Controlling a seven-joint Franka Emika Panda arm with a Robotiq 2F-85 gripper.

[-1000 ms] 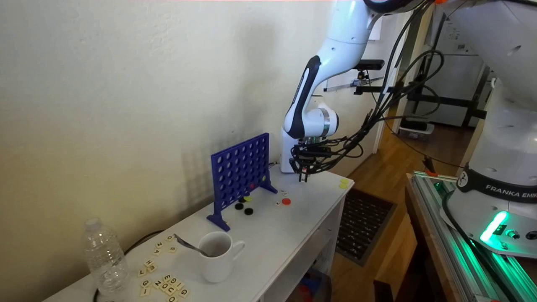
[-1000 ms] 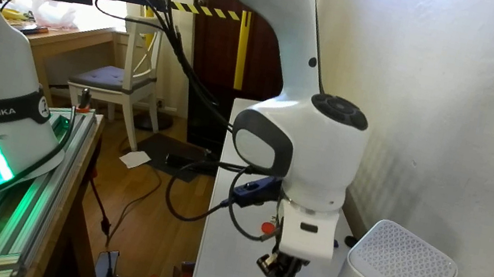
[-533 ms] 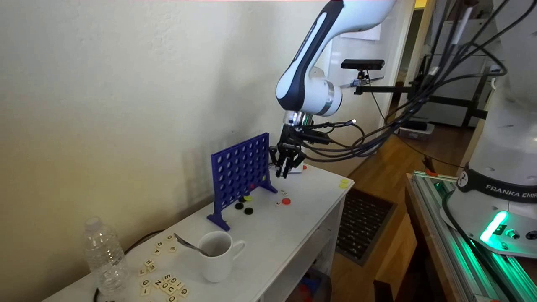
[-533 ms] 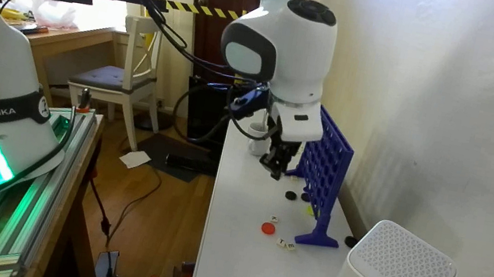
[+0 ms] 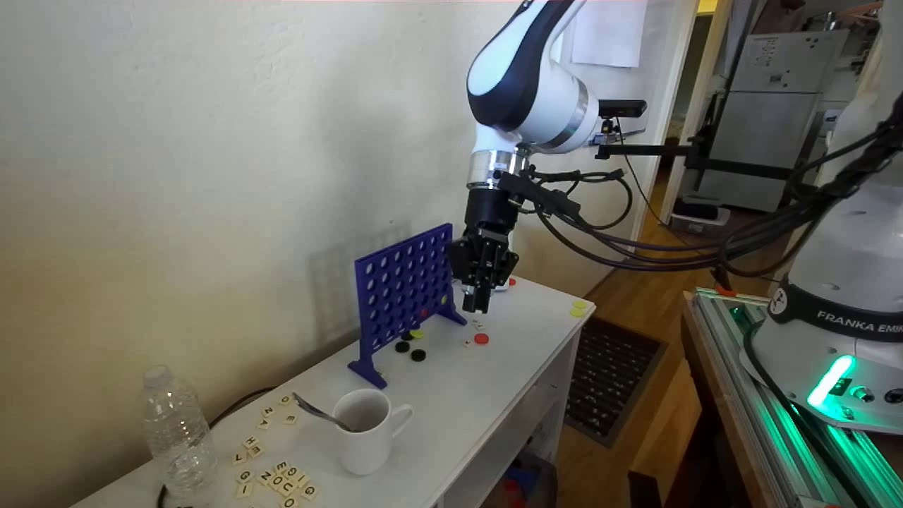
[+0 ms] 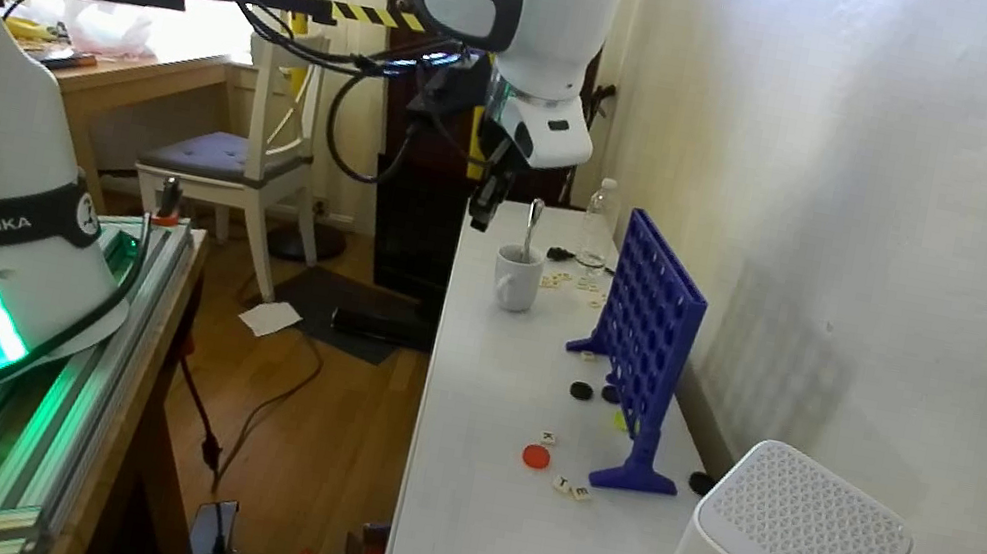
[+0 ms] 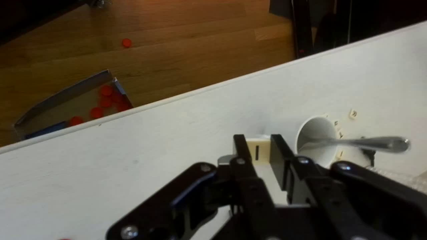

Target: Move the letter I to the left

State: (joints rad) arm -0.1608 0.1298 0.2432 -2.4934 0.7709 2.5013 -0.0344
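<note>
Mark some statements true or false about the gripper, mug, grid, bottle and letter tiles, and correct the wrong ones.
1. The gripper grips the I tile. True.
2. The mug is upside down. False: the mug stands upright, with a utensil in it.
3. The grid stands on the table. True.
4. The bottle lies on its side. False: the bottle is upright.
5. Letter tiles lie near the mug. True.
6. The gripper is inside the mug. False: it is in the air above the table, outside the mug.
</note>
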